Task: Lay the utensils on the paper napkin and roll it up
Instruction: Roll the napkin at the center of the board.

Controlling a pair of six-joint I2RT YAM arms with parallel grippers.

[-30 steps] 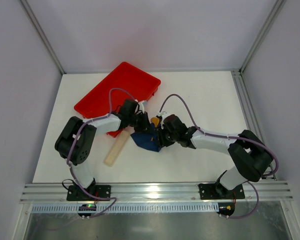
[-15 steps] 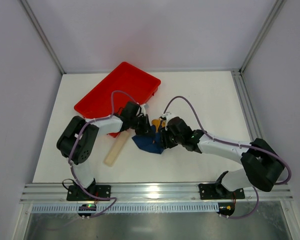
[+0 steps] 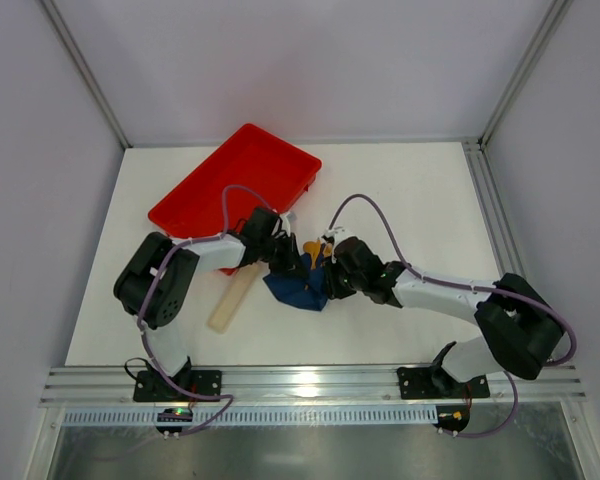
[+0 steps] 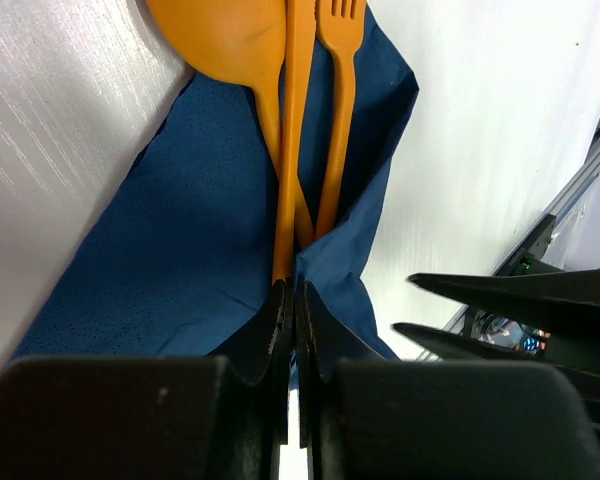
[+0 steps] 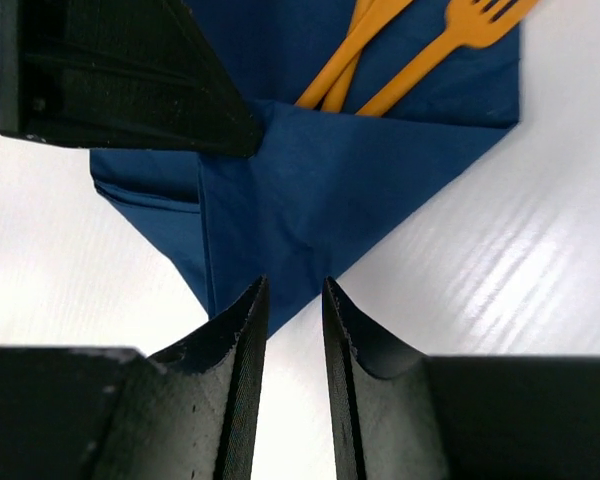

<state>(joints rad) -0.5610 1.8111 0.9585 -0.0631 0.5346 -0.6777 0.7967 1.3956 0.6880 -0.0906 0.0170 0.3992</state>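
From where I stand, the left claw (image 4: 293, 292) is pinched down to a slit on a raised fold of the paper napkin (image 4: 160, 250), just where the handle ends of the utensils (image 4: 298, 150) tuck under it. The right claw (image 5: 290, 285) faces it, fingers a little apart and gripping nothing. The napkin's near corner lies just ahead of its tips on the white surface (image 5: 500, 260).

Beyond the left claw's tips the three orange pieces run away from me, the spoon's handle slanting under the middle one and the fork a little apart. There is a spoon (image 4: 225, 30) on its left, a fork (image 4: 342, 60) on its right and a slim piece between them (a knife, I'd guess). They lie on the napkin, and the spoon's bowl overhangs its far edge.

So the placing looks done and the rolling is in hand. The next move calls for drawing that fold over the handles without sliding the cutlery, while the right claw takes the free corner.

Farther off, behind the left claw, sit a red tray (image 3: 235, 180) and a pale strip (image 3: 233, 298). I can read no brand or writing anywhere.
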